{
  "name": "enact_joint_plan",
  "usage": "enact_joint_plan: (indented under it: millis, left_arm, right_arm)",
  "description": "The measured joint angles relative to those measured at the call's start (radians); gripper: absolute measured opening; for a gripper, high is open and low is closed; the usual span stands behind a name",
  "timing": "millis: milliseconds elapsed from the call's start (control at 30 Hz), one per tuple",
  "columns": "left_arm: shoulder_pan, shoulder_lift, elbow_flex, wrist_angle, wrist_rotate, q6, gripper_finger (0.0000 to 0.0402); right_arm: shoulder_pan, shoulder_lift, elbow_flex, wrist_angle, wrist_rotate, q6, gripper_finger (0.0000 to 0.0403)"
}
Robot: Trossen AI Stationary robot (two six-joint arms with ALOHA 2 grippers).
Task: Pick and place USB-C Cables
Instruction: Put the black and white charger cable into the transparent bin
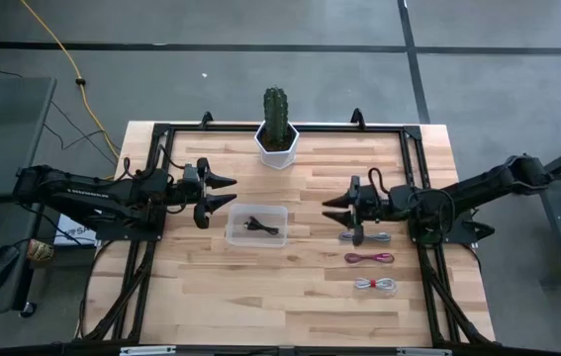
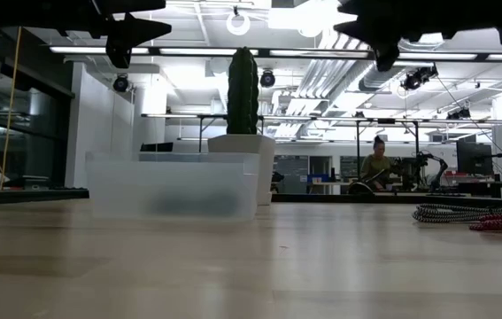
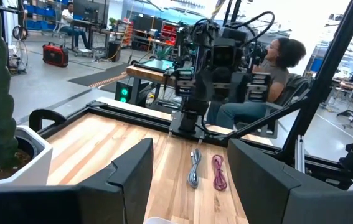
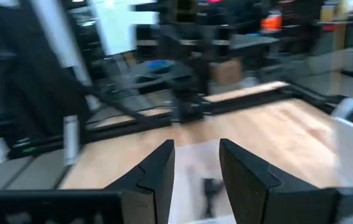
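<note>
**One cable binned, three waiting**

I see the black cable [image 1: 257,225] lying in the clear bin [image 1: 234,212] mid-table. My right gripper [image 1: 343,215], released and empty, hovers by the grey cable [image 1: 364,238], probably next; red [image 1: 369,258] and whitish [image 1: 375,285] lie beyond. Left gripper [image 1: 223,196] waits open beside the bin.

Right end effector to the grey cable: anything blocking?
Nothing visible. The right end effector hangs open above the grey cable; only bare table lies between that cable and the clear bin.
</note>
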Motion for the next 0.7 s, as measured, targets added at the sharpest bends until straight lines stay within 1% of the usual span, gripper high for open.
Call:
enact_joint_plan:
  millis: [33, 100, 200, 300, 400, 467, 533, 600, 700]
  left_arm:
    - [0.0, 0.0, 0.0, 0.0, 0.0, 0.0, 0.0188]
    - [0.0, 0.0, 0.0, 0.0, 0.0, 0.0, 0.0188]
    - [0.0, 0.0, 0.0, 0.0, 0.0, 0.0, 0.0188]
    - [0.0, 0.0, 0.0, 0.0, 0.0, -0.002, 0.0188]
    - [0.0, 0.0, 0.0, 0.0, 0.0, -0.002, 0.0188]
    - [0.0, 0.0, 0.0, 0.0, 0.001, -0.002, 0.0188]
    - [0.0, 0.0, 0.0, 0.0, 0.002, -0.002, 0.0188]
    - [0.0, 0.0, 0.0, 0.0, 0.002, -0.002, 0.0188]
    - [0.0, 0.0, 0.0, 0.0, 0.002, 0.0, 0.0188]
  right_arm:
    - [0.004, 0.0, 0.02, -0.039, -0.019, -0.003, 0.0119]
    - [0.015, -0.002, 0.084, -0.207, -0.036, 0.01, 0.0119]
    - [0.039, 0.0, 0.239, -0.59, -0.028, 0.085, 0.0119]
    - [0.062, 0.028, 0.388, -0.967, 0.039, 0.204, 0.0119]
    - [0.08, 0.059, 0.49, -1.221, 0.093, 0.336, 0.0119]
    - [0.09, 0.079, 0.525, -1.348, 0.093, 0.406, 0.0119]
    - [0.1, 0.098, 0.529, -1.418, 0.092, 0.439, 0.0119]
    - [0.112, 0.113, 0.514, -1.448, 0.076, 0.454, 0.0119]
    - [0.12, 0.148, 0.476, -1.469, 0.005, 0.456, 0.0119]
